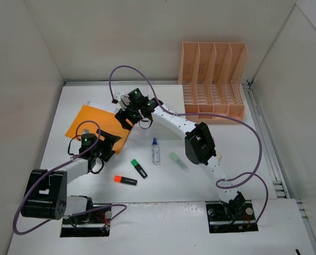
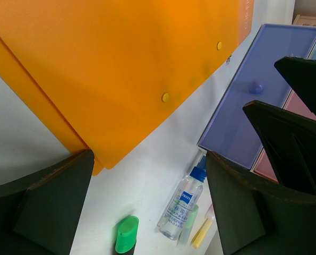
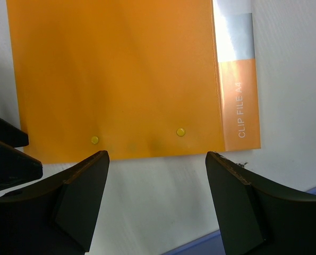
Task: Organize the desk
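1. A peach divider rack [image 1: 213, 79] stands at the far right of the walled white worktop [image 1: 163, 183].
2. An orange clip file [image 1: 88, 125] lies at the left; a spray bottle [image 1: 155, 151] and a green highlighter [image 1: 139, 168] lie mid-worktop.
3. The left fingers [image 2: 51, 202] and right fingers [image 3: 237, 202] gape wide at the file's edges, gripping nothing.

1. orange folder [image 1: 87, 123]: corner hidden under right gripper [image 1: 126, 118], top view; cut by frame edges in wrist views.
2. green highlighter [image 2: 126, 234]: cut off at bottom, left wrist view.
3. purple panel [image 2: 258, 106]: partly behind right gripper (identity unclear).
4. bottle label [image 2: 185, 197]: print too small to read.
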### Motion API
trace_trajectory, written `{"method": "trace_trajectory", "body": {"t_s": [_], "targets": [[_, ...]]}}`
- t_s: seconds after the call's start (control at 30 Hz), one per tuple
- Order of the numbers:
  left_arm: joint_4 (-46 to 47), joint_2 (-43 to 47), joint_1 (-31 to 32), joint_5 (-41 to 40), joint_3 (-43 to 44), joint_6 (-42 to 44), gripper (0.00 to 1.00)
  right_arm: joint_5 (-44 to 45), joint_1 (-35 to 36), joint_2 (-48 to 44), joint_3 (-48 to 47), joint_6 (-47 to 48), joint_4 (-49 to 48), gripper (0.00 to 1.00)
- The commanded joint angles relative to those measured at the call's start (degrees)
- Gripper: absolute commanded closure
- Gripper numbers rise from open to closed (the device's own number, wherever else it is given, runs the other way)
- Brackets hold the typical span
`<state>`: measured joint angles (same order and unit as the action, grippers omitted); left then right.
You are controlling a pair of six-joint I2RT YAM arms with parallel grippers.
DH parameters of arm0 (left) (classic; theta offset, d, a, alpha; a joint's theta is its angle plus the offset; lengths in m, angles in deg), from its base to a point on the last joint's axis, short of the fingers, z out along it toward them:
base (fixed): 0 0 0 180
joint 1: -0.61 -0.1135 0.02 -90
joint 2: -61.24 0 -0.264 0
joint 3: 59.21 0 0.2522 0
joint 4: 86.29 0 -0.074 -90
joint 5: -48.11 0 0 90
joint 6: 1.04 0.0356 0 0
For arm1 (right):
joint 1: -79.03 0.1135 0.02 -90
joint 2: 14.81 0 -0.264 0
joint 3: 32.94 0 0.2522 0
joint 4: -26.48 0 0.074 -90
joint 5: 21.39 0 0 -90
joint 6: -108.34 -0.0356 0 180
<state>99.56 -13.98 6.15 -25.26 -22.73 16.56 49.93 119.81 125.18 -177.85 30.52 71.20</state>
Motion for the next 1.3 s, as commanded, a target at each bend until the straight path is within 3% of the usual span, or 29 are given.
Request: {"method": "trace_trajectory", "body": {"t_s": [0.0,0.13,0.4,0.77,1.0,1.27], "targets": [[0.25,0.95,0.26,-0.1,1.71,1.65,0.18,0.48,-0.17,-2.26,-0.24,0.3,-2.13,0.29],[0.59,0.52,0.26,-1.15,1.45,1.91,0.18,0.31,-0.61,-2.08,-0.51,0.03,-2.05,0.29],[10.43,-2.56,-0.27,-2.47,-1.45,-0.63,0.26,-0.13,-0.26,-3.05,0.72,0.03,-2.13,0.29],[16.68,0.42,-0.79,-4.05,-4.79,-2.39,0.26,-1.1,-0.61,-3.66,2.21,1.26,-2.22,0.28],[18.09,2.18,-1.32,-4.41,-5.67,-2.75,0.25,-5.75,-1.14,-5.86,6.43,12.31,-2.48,0.18],[22.04,-0.54,-1.85,-2.91,-5.41,-3.18,0.25,-10.68,-1.49,-8.41,11.0,23.67,-3.8,0.14]]}}
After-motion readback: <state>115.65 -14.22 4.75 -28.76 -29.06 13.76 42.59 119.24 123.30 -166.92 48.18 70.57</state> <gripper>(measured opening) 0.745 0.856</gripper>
